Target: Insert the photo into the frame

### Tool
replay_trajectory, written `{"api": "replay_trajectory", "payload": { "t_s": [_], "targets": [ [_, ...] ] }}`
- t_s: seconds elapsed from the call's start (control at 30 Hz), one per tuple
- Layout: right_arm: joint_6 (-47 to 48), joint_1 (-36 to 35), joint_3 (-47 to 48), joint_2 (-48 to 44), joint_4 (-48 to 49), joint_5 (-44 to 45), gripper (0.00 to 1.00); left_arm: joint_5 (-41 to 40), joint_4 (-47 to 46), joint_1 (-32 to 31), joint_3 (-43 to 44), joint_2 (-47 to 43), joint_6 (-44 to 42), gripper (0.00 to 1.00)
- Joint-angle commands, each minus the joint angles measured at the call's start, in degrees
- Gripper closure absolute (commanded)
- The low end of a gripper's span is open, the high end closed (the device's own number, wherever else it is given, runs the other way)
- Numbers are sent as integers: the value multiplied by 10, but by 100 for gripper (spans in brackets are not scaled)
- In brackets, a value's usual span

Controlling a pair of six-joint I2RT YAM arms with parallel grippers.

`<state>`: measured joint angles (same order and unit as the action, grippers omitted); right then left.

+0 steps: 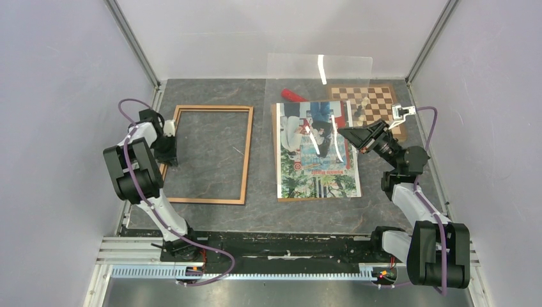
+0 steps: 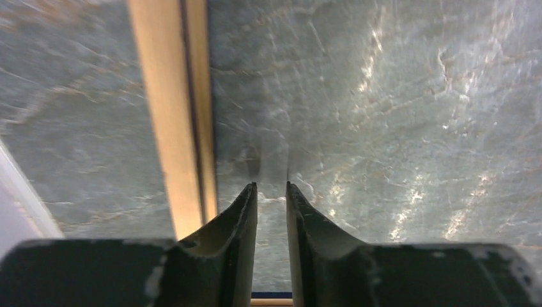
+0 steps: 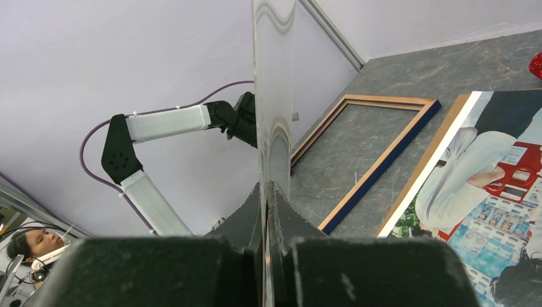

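The frame (image 1: 246, 153) lies flat at the left, light wood face up, with a dark blue outer edge in the right wrist view (image 3: 383, 102). The photo (image 1: 317, 163) lies face up on a brown board (image 1: 275, 153) at the middle right, also seen as the photo (image 3: 498, 185). My left gripper (image 1: 171, 153) hangs low at the frame's left rail (image 2: 172, 128). Its jaws (image 2: 271, 185) stand a narrow gap apart over bare table, with nothing between them. My right gripper (image 1: 345, 132) is shut on the edge of a clear sheet (image 3: 273, 96), which is held level over much of the photo and past its far edge (image 1: 319, 83).
A wooden chessboard (image 1: 374, 102) with a few pieces sits at the back right, behind my right arm. A red object (image 1: 295, 96) lies at the photo's far edge. Grey walls close in on the left, right and back of the dark stone table (image 1: 211, 153).
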<state>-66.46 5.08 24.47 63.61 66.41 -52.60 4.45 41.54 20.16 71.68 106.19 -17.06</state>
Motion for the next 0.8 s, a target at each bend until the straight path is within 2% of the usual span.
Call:
{"api": "replay_trajectory", "payload": {
  "t_s": [0.0, 0.13, 0.23, 0.47, 0.57, 0.63, 0.7, 0.77],
  "targets": [
    [22, -2, 7, 0, 4, 11, 100, 53, -14, 0, -31, -43, 29, 76],
    [37, -4, 9, 0, -11, 14, 100, 85, -13, -2, -49, -56, 48, 90],
    [51, -7, 12, 3, -27, 16, 100, 104, -14, -7, -57, -64, 64, 97],
    [68, -10, 18, 5, -45, 18, 100, 115, -15, -11, -74, -94, 75, 98],
    [71, -11, 20, 9, -45, 19, 100, 107, -15, -11, -70, -119, 67, 86],
    [72, -14, 21, 11, -45, 18, 100, 89, -16, -11, -61, -132, 58, 73],
    [72, -16, 21, 11, -45, 17, 100, 62, -16, -10, -46, -135, 49, 57],
    [73, -18, 21, 11, -45, 17, 100, 41, -13, -10, -28, -128, 35, 33]
  ]
}}
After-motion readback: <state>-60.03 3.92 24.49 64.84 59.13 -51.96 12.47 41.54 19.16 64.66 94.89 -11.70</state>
